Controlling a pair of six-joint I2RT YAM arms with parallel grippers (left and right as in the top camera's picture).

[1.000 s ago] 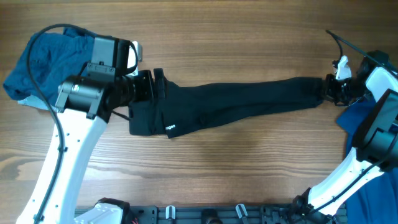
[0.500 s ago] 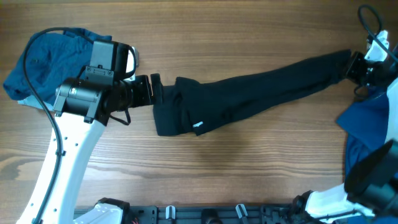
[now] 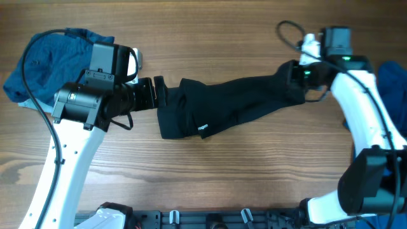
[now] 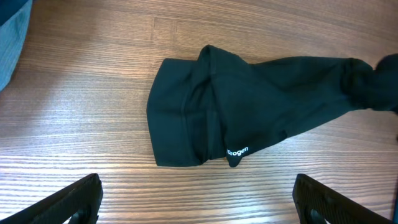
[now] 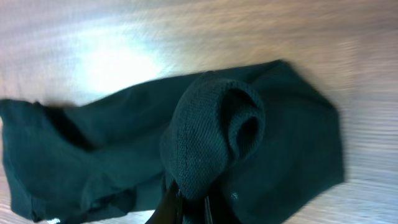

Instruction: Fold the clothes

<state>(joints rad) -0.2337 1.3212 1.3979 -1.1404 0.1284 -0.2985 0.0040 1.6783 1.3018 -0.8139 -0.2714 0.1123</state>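
So the long black cloth garment (image 3: 235,105) lies across the middle of the wooden table (image 3: 254,184), stretched between the left gripper (image 3: 157,93) and the right gripper (image 3: 299,73). The end by the left gripper is folded over into a flat wad, with the tiny white logo (image 4: 237,150) facing up near its lower edge. The left gripper's 2 fingers (image 4: 68,199) are spread wide with nothing between them, sitting just beside that end. The right gripper is clamped on the garment's other end, which bunches into a knitted lump in the wrist view. A crumpled teal-blue garment (image 3: 44,60) sits at the far left, and a brighter blue one (image 3: 395,76) at the right edge.
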